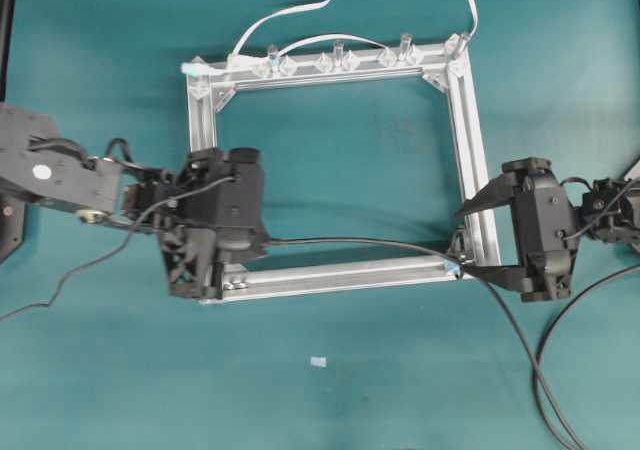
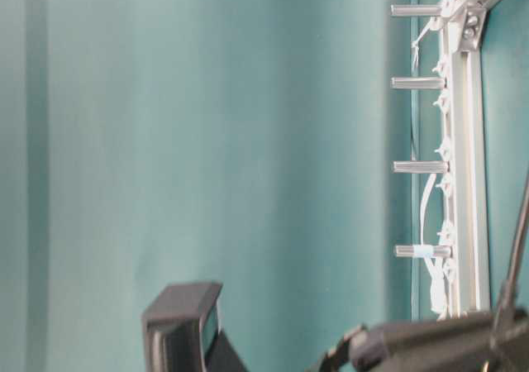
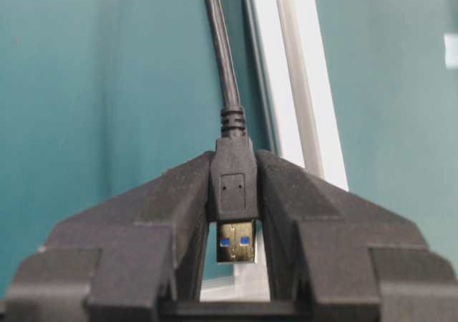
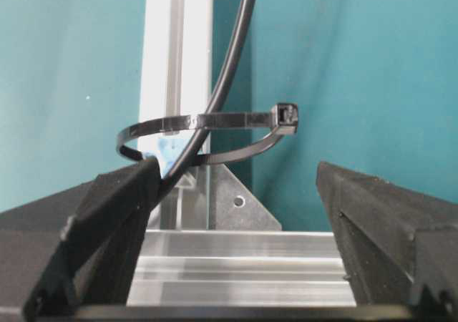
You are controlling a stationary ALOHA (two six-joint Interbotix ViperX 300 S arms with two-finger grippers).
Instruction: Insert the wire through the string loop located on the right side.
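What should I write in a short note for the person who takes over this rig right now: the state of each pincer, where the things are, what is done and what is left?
Left pincer: shut on the wire's plug, metal tip pointing back toward the wrist.
Right pincer: open, empty, fingers either side of the string loop at the frame's lower right corner.
Wire: runs from the left pincer along the frame's bottom rail, through the loop, then off the table's lower right.
Done: the wire already passes through the loop.
Left: probably only to release the plug and withdraw both arms.

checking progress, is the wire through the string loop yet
Through: in the right wrist view the wire passes inside the string loop.
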